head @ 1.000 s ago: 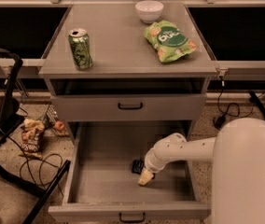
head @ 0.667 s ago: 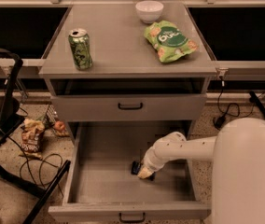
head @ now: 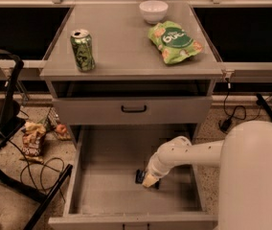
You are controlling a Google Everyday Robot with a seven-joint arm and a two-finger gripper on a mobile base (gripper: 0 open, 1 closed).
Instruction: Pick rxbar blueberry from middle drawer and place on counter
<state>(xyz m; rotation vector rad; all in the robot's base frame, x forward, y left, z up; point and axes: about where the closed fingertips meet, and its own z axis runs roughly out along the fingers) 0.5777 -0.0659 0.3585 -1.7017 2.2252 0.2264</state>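
The middle drawer (head: pixel 102 176) is pulled open below the cabinet. A small dark bar, the rxbar blueberry (head: pixel 140 176), lies on the drawer floor right of centre, mostly covered by the gripper. My gripper (head: pixel 149 180) is down inside the drawer, right on the bar's middle, at the tip of the white arm (head: pixel 188 152) that comes in from the right. The counter (head: pixel 126 37) is the grey top of the cabinet, above the upper handled drawer front (head: pixel 133 109).
On the counter stand a green can (head: pixel 82 50) at the left, a green chip bag (head: pixel 174 41) at the right and a white bowl (head: pixel 153 10) at the back. A black chair frame (head: pixel 6 128), cables and snack wrappers (head: pixel 30 140) lie on the floor to the left.
The gripper has stayed low in the drawer at the dark bar, shifting only slightly. The open drawer has slid out slightly further. Nothing else has moved.
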